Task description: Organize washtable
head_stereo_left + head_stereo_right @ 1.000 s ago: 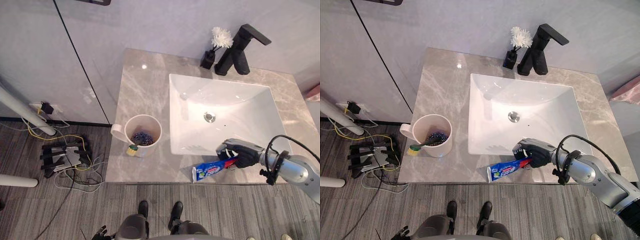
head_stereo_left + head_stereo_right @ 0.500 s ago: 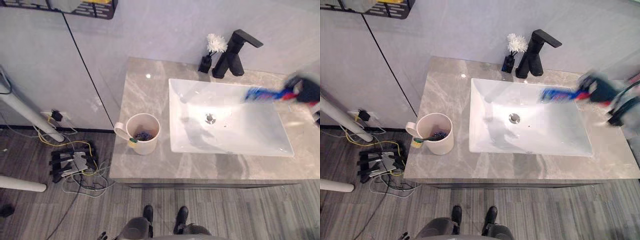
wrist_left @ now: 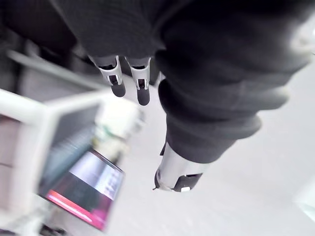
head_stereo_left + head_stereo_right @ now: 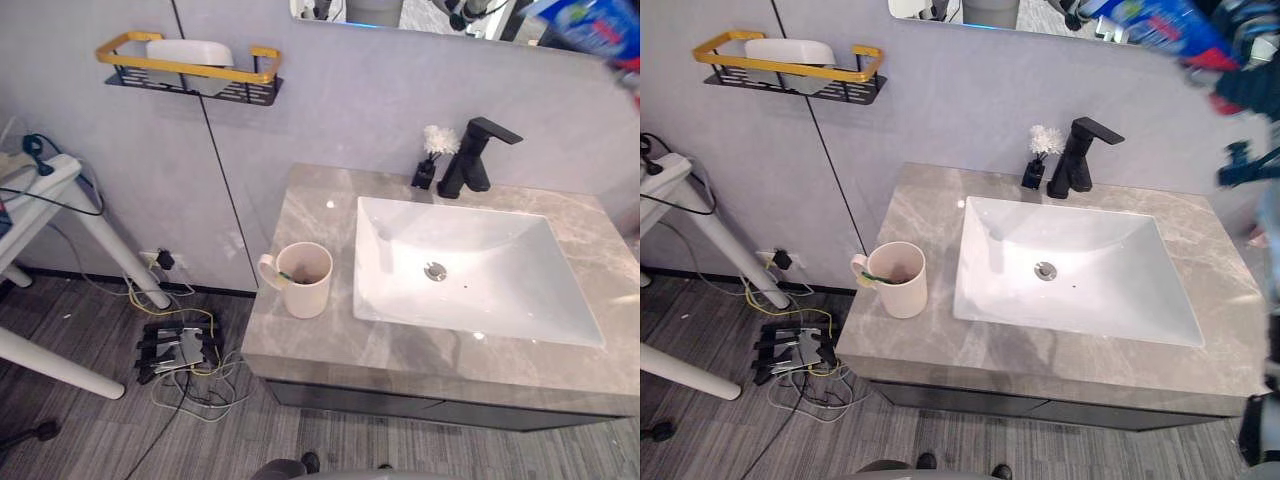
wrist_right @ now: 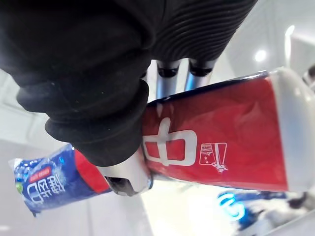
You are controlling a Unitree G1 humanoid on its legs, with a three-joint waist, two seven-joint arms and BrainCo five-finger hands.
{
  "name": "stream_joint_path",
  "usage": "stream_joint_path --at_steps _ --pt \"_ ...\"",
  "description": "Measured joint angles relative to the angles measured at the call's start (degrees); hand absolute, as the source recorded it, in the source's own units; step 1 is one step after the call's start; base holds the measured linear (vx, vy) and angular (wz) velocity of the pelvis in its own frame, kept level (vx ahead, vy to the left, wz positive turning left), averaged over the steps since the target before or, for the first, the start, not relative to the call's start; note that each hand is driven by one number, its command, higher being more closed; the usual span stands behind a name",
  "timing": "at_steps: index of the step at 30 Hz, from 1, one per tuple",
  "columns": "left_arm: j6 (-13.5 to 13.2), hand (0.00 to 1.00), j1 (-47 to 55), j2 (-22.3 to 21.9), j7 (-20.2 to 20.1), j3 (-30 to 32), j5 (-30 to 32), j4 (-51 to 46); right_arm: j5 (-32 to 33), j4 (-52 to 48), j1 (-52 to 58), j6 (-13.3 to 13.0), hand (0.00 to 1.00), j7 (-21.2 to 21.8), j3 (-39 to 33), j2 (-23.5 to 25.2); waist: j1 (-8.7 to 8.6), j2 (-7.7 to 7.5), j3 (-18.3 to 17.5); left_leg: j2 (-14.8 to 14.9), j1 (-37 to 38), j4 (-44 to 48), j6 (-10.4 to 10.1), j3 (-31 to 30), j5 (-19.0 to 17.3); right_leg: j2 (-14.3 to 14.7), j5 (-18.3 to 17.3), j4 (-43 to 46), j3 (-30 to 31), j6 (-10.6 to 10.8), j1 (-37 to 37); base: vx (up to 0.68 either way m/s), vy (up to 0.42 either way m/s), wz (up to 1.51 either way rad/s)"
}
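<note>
So: right hand [image 5: 93, 93] had the toothpaste tube [image 5: 221, 142] clamped between thumb and fingers, carried high at upper right by the mirror [image 4: 420, 12], well clear of the counter [image 4: 320, 340]. 1 s earlier it lay on the counter's front edge by the basin [image 4: 470, 270]. Camera had tilted up too; wall shelf [image 4: 190, 68] was now in frame. Left hand [image 3: 211, 98] was raised and moving fast, fingers straight, empty. Pick looked done; placement remained, probably cup [image 4: 310, 297] or shelf.
</note>
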Motion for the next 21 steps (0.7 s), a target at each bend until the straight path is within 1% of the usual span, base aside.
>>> stream_joint_path --at_steps 1,2,3,4,5,6,7,8,9,10,12,15,19,21 --pt "-0.08 0.00 -0.44 1.60 -0.50 -1.33 0.99 -2.96 0.09 -0.87 0.00 0.01 1.00 0.16 0.99 1.02 0.00 0.17 -0.12 -0.25 0.03 0.00 0.02 -0.79 0.02 -0.12 -0.15 0.02 -0.76 0.07 0.36 0.02 0.023 0.46" --pt "-0.15 0.00 -1.66 4.59 -1.49 -5.16 2.41 -7.99 0.26 -2.42 -0.01 0.00 1.00 0.49 3.03 2.64 0.56 0.43 -0.25 -0.66 0.35 -0.12 -0.03 -1.99 0.23 -0.52 -0.42 0.14 -2.14 0.34 1.11 0.04 0.015 0.54" --pt "-0.16 0.00 -3.29 6.58 -2.83 -9.51 3.35 -12.23 0.37 -3.62 -0.14 -0.02 1.00 1.02 5.10 4.34 1.84 0.63 -0.39 -0.88 0.55 -0.18 0.21 -2.69 0.80 -0.75 -0.62 0.44 -2.86 0.47 1.46 0.06 0.019 0.47" --pt "-0.15 0.00 -3.86 7.05 -3.40 -11.73 3.54 -14.33 0.44 -3.98 -0.37 -0.02 1.00 1.57 6.35 5.21 2.50 0.70 -0.43 -0.97 0.60 -0.17 0.40 -3.04 0.97 -0.78 -0.58 0.44 -3.40 0.54 1.69 0.07 0.009 0.55" --pt "-0.08 0.00 -5.38 7.50 -4.98 -17.68 4.20 -18.86 0.50 -4.65 -0.50 0.05 1.00 2.47 9.71 6.94 3.19 0.66 -0.44 -1.46 0.79 -0.09 0.57 -4.78 1.17 -0.88 -0.99 0.44 -5.00 1.09 2.75 0.07 -0.006 0.56" --pt "-0.05 0.00 -5.54 7.50 -5.57 -20.20 4.28 -20.24 0.48 -4.78 -0.59 0.09 1.00 3.00 11.17 7.59 3.30 0.66 -0.43 -1.57 0.94 -0.10 0.65 -5.41 1.26 -0.92 -1.04 0.45 -5.68 1.15 3.15 0.07 -0.015 0.66" --pt "0.56 0.00 -5.60 7.51 -6.74 -24.97 4.24 -22.43 0.42 -4.79 -1.09 0.49 1.00 4.19 13.92 9.02 3.96 0.66 -0.44 -1.57 1.34 -0.09 0.63 -6.17 1.29 -0.93 -1.04 0.60 -6.30 1.15 3.52 0.07 -0.010 0.41" --pt "1.20 0.00 -5.61 7.51 -7.46 -28.37 4.16 -23.76 0.22 -4.79 -1.84 0.79 1.00 4.78 15.64 9.73 4.73 0.65 -0.44 -1.57 1.51 -0.09 0.63 -6.72 1.29 -0.89 -1.04 0.60 -6.93 1.15 4.06 0.07 -0.015 0.42" --pt "1.84 0.00 -5.55 7.53 -8.37 -32.60 4.09 -24.81 -0.36 -4.77 -3.42 1.28 1.00 5.52 17.13 10.63 5.07 0.68 -0.44 -1.61 1.61 -0.08 0.61 -7.59 1.30 -0.87 -1.04 0.73 -7.39 1.16 4.19 0.05 -0.017 0.31" --pt "2.29 0.00 -5.53 7.53 -8.79 -34.40 4.04 -25.39 -0.44 -4.76 -4.25 1.32 1.00 5.57 17.60 11.02 5.28 0.68 -0.43 -1.61 1.61 -0.08 0.61 -7.90 1.30 -0.84 -1.04 0.86 -7.56 1.16 4.23 0.04 -0.026 0.31" --pt "4.17 0.00 -4.98 8.25 -10.53 -40.23 3.22 -26.84 -0.76 -4.58 -7.68 1.40 1.00 5.52 18.22 12.76 5.51 0.74 -0.41 -1.55 1.88 -0.06 0.61 -8.64 1.30 -0.83 -1.11 1.57 -8.24 1.19 4.48 0.03 -0.024 0.17" --pt "6.18 0.00 -4.72 11.30 -11.84 -43.77 1.66 -27.88 -0.93 -4.39 -10.14 1.43 1.00 4.86 18.49 13.25 5.53 0.79 -0.39 -1.54 2.65 -0.07 0.60 -8.67 1.30 -0.94 -1.13 2.23 -8.28 1.19 5.01 0.01 -0.031 0.01" --pt "6.30 0.00 -5.74 14.42 -11.83 -46.21 0.08 -28.53 -1.29 -3.60 -10.54 1.46 1.00 3.85 18.90 14.27 5.18 0.91 -0.38 -1.57 2.68 -0.15 0.61 -8.29 1.30 -0.99 -1.16 2.68 -8.17 1.19 4.94 -0.04 -0.045 -0.04" --pt "6.26 0.00 -7.14 14.64 -11.54 -47.52 -0.71 -28.53 -1.30 -3.12 -10.54 1.72 1.00 3.81 19.41 14.94 5.22 1.01 -0.33 -1.56 2.66 -0.18 0.61 -7.78 1.30 -1.00 -1.20 2.66 -8.04 1.16 4.86 -0.07 -0.054 -0.14"
